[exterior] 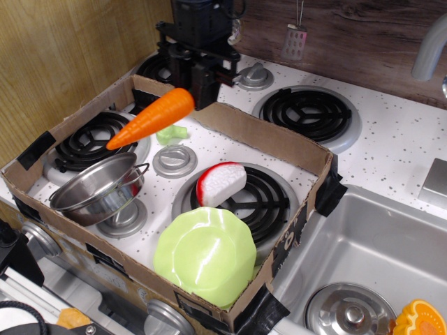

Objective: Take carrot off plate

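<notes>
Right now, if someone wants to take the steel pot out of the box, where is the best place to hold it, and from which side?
Probably grip the steel pot by its thin upper rim, coming from above. It lies tilted, its mouth up and toward the camera, so one finger fits inside. Its wire handle at the right looks too thin.
</notes>
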`<state>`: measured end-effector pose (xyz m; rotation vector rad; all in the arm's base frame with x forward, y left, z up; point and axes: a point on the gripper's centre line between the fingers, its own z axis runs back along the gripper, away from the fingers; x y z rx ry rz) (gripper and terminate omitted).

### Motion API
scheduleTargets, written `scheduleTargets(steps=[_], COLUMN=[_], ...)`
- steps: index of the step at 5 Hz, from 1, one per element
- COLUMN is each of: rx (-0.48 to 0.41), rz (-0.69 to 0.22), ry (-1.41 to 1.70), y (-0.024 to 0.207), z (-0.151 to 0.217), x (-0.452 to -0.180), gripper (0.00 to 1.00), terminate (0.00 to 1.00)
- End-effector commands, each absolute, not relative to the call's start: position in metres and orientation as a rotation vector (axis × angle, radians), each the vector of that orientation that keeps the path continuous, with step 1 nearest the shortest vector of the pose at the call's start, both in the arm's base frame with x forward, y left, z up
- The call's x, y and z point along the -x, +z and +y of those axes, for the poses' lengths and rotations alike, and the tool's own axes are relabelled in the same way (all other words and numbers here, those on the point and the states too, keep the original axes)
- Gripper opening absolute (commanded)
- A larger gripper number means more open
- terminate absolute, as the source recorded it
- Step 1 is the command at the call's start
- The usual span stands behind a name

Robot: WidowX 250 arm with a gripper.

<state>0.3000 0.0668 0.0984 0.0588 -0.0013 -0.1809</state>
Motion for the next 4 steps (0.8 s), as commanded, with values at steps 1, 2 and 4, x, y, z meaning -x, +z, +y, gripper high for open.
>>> scheduleTargets(steps=[1, 2, 4], rx=[-0.112, -0.128, -0.172], rz=[-0.078, -0.107, -0.171], ry=[-0.237, -0.253, -0.185], y=[0.101, 0.088, 0.062], z=[0.100, 0.121, 0.162], x=[-0.306, -0.306, -0.295], gripper=[0.00, 0.00, 0.00], terminate=[0.00, 0.00, 0.00])
